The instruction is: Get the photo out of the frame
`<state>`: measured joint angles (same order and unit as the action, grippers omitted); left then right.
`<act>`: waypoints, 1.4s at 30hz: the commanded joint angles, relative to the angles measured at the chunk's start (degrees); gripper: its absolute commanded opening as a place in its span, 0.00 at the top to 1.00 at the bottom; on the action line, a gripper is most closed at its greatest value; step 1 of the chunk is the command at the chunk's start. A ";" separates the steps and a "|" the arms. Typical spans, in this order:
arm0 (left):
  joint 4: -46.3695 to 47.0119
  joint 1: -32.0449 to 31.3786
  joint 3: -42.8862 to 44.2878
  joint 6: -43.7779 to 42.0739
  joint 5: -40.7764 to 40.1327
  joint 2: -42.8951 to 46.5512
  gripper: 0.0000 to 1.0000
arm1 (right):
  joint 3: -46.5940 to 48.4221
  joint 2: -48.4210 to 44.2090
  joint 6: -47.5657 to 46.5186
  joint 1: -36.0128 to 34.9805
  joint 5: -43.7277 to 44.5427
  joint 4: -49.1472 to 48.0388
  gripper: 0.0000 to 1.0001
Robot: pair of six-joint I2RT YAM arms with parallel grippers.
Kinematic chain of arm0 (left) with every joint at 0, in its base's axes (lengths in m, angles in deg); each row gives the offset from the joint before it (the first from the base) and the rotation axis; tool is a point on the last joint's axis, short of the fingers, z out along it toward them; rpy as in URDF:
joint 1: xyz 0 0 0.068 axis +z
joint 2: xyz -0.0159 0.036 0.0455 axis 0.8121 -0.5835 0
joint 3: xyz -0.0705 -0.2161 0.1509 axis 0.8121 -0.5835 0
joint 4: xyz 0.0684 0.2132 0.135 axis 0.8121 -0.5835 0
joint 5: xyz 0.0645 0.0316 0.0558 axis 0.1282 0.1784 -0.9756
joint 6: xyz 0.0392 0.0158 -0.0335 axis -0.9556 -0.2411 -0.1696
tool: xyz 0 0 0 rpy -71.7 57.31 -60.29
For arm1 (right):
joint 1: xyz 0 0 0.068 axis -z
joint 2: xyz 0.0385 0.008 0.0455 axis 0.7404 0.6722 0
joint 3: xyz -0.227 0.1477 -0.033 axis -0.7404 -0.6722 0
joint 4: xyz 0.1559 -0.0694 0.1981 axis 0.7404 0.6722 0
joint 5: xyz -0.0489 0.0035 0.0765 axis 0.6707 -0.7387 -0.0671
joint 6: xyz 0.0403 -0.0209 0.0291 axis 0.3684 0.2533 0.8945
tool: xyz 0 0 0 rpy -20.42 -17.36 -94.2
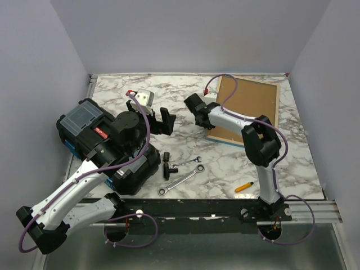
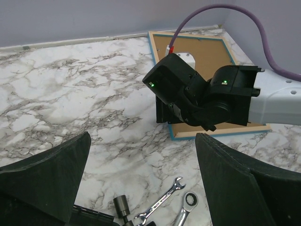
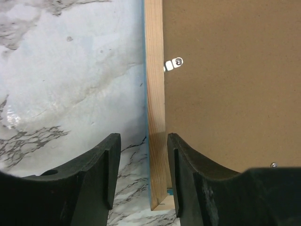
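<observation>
Work on this job looks like it has hardly begun. From above, the frame [image 1: 253,101] lies face down at the upper right of the marble table [image 1: 315,169], brown back up, so the photo cannot be seen and is most likely inside. The right claw [image 1: 202,121] is down at the frame's left edge, near its lower left corner. The left claw [image 1: 154,118] hangs over the middle of the table, open wide and holding nothing. At the left sits a big black case [image 1: 95,140], shut, with a small clear-lid box [image 1: 81,117] on top; what is in them cannot be told. Two wrenches [image 1: 183,174] lie loose below the middle. The left wrist view shows the same thing: open fingers at the bottom, and the right claw at the frame's corner past them. The right wrist view is closest. The claw's fingers [image 3: 110,165] stand apart, one on each side of the frame's wooden rail [image 3: 155,94], not yet pinching it. The backing board [image 3: 225,70] is still in place, held by a little metal clip [image 3: 173,63]. Clips, board and photo are all left to do.
</observation>
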<state>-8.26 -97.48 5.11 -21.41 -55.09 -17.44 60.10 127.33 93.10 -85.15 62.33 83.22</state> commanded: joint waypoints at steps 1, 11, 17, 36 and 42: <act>1.43 0.20 -0.55 -0.68 0.61 0.85 0.05 | 1.65 2.90 0.43 0.30 3.41 1.76 0.50; 1.34 0.16 -0.60 -0.68 0.87 1.29 0.05 | -3.06 2.09 1.25 0.30 4.89 1.16 0.69; 1.42 0.20 -0.60 -0.34 1.72 1.16 0.05 | -12.36 -4.74 -1.60 0.34 7.37 -0.82 0.84; 1.44 0.16 -0.77 -0.03 3.93 0.87 0.05 | -33.46 -22.60 -15.14 5.40 6.24 -10.84 0.82; 1.46 0.20 -0.82 -0.50 4.15 0.79 0.05 | -31.82 -28.96 -12.84 5.32 2.57 -3.22 0.29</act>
<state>-7.99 -97.48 5.11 -21.45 -52.42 -16.98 26.90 104.86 79.07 -79.79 64.75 74.48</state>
